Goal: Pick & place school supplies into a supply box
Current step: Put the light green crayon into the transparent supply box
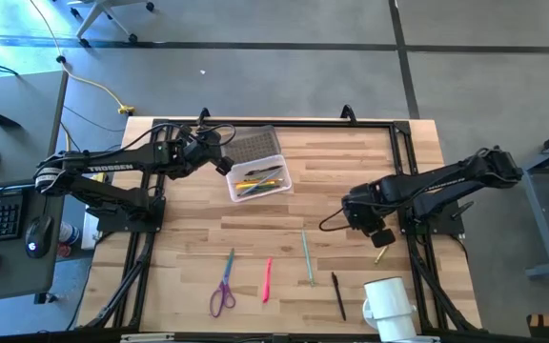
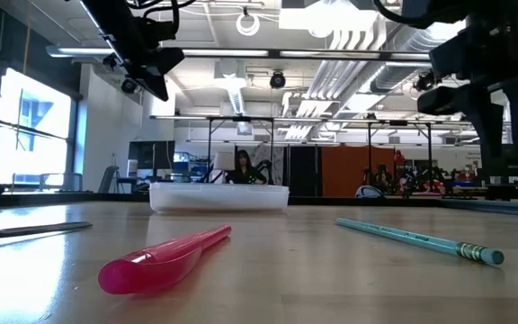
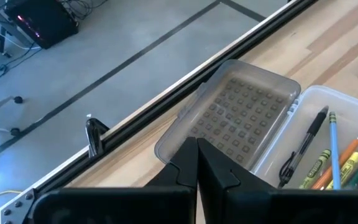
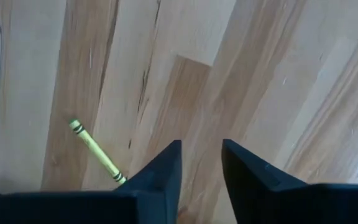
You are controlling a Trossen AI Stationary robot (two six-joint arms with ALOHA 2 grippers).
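Starting at the left, your left tool (image 1: 225, 164) sits pinched together and empty just beside the supply box (image 1: 276, 187), a clear whitish-rimmed tub at the far middle of the worktop (image 1: 351, 171) already holding several pens and pencils. Purple scissors (image 1: 223, 291), a pink pen (image 1: 267, 279), a teal pencil (image 1: 307, 255) and a black pen (image 1: 337, 294) lie near. On the right, your right tool (image 1: 381, 238) hangs part-open, holding nothing, just beside a yellow crayon (image 4: 96, 151); centre both fingers across it before closing.
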